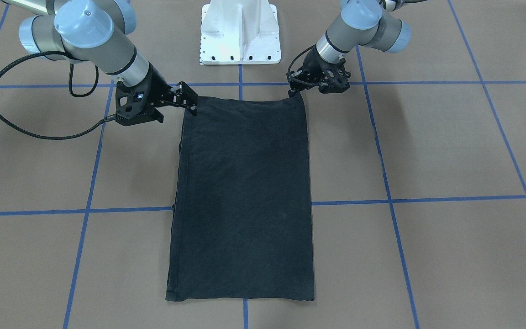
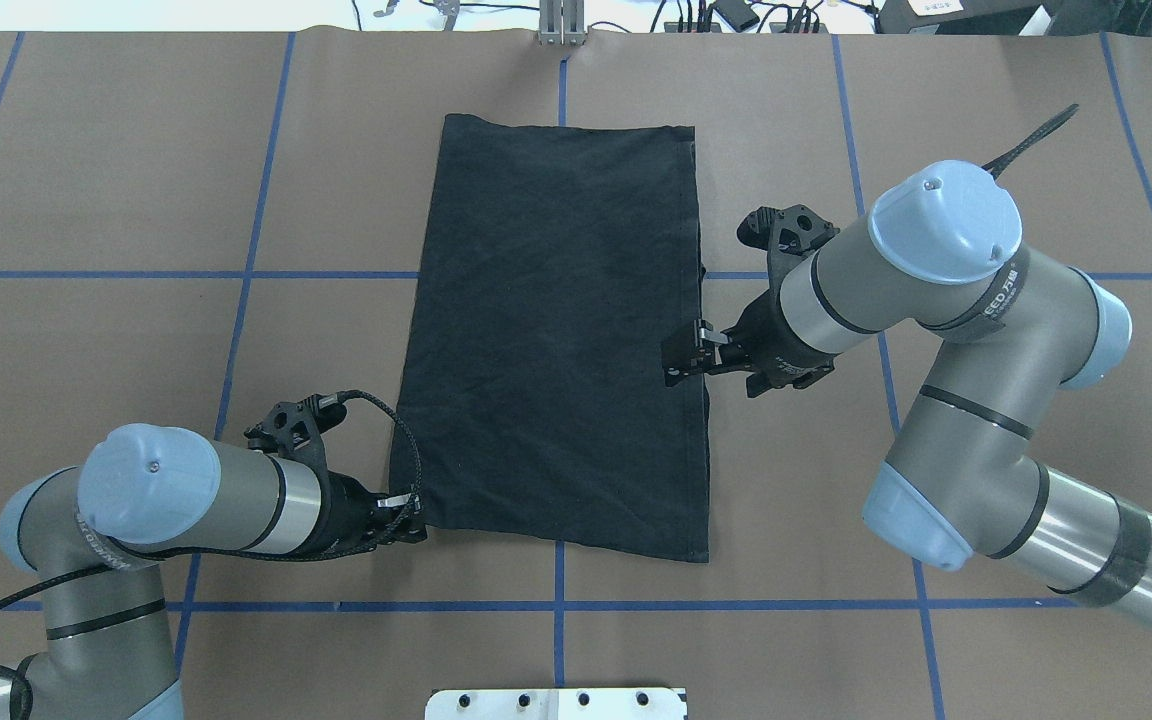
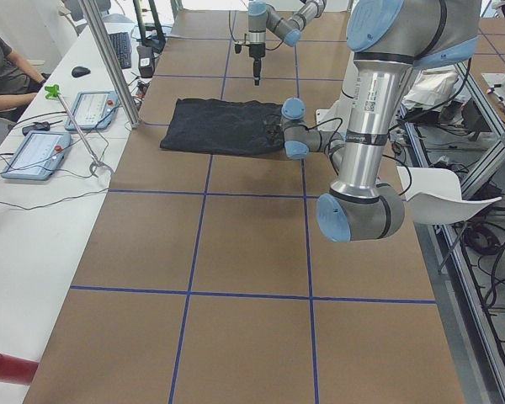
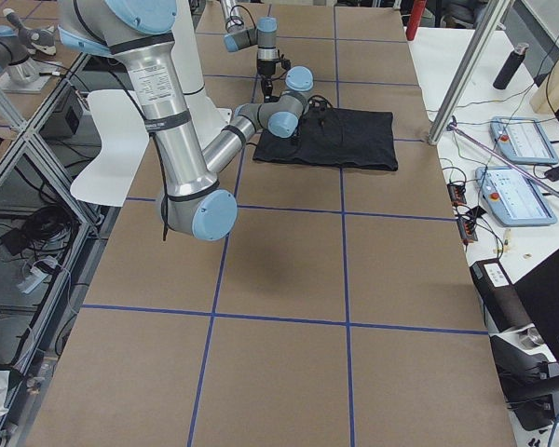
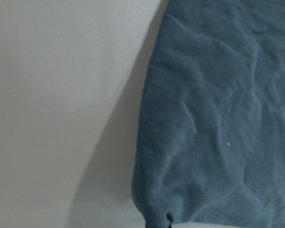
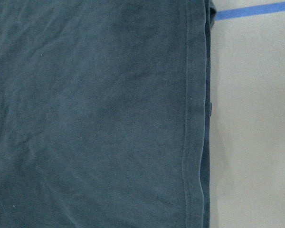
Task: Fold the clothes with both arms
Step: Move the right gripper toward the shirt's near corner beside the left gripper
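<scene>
Bright, even light from above falls on the brown counter with only faint, soft-edged shadows — the fixed views are sharp, the black T-shirt reads nearly featureless, while both close wrist views look soft, washed and tinted bluish-grey, one with a blurred shadow beside the cloth.

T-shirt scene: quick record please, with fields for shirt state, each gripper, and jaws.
T-shirt: black, folded to a long rectangle, flat on the table, no logo showing
left gripper: at the shirt's corner nearest the robot, jaws seem pinched on it
right gripper: above the opposite long edge, jaws apart, nothing held
table: brown, blue tape grid
</scene>
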You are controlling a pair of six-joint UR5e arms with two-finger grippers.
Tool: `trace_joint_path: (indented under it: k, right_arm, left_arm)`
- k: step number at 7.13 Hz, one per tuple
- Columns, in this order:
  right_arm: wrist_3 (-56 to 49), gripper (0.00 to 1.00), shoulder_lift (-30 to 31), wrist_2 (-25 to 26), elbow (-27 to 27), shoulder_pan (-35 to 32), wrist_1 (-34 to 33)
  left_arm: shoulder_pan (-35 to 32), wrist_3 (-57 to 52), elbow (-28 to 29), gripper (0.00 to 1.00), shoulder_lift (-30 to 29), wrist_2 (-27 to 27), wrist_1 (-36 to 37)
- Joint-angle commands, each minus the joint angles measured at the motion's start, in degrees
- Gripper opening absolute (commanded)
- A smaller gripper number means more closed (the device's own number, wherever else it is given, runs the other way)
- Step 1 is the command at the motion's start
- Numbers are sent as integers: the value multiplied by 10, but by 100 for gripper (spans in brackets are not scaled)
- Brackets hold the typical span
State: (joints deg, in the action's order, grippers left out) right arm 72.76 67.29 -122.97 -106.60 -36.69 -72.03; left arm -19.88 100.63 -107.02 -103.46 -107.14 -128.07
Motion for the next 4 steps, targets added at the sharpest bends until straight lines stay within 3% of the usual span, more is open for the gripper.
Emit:
trace_joint_path:
  k: [1,3,4]
  right_arm:
    - [1,100,2,2,0,6,0]
    - [12,100,7,8,0,22,0]
    - [35,100,8,34,0,56,0]
  left_arm:
    - [-1,0,-6,0,-1,-1,3]
    - [-2,0,-6,0,0,-1,3]
    - [-2,0,-6,0,0,-1,4]
